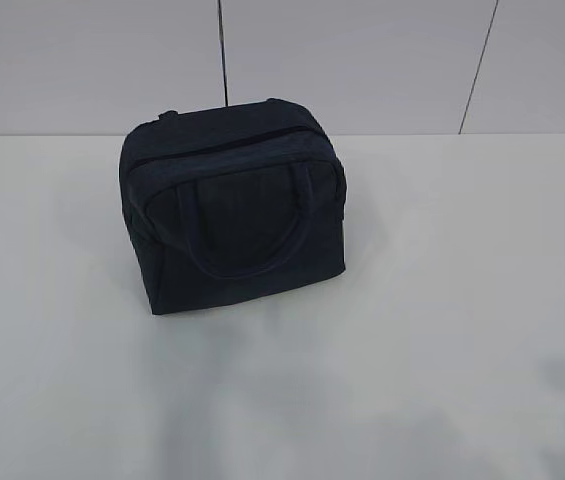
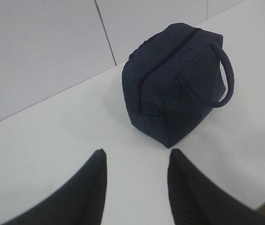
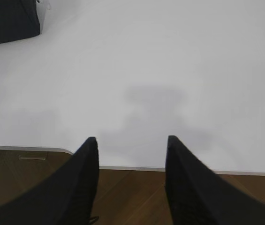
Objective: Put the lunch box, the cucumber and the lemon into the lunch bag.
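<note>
The dark navy lunch bag [image 1: 232, 205] stands on the white table, zipper shut along its top, a loop handle lying against its front. It also shows in the left wrist view [image 2: 179, 79] and as a corner in the right wrist view [image 3: 8, 18]. My left gripper [image 2: 137, 157] is open and empty, high above the table, well away from the bag. My right gripper [image 3: 131, 139] is open and empty, above the table's front edge, far from the bag. The lunch box, the cucumber and the lemon are out of view. Neither gripper shows in the exterior view.
The white table [image 1: 442, 330] runs up to a grey panelled wall [image 1: 362, 60] behind the bag. In the right wrist view the table's front edge [image 3: 123, 168] shows, with a brown wooden floor [image 3: 132, 201] below it.
</note>
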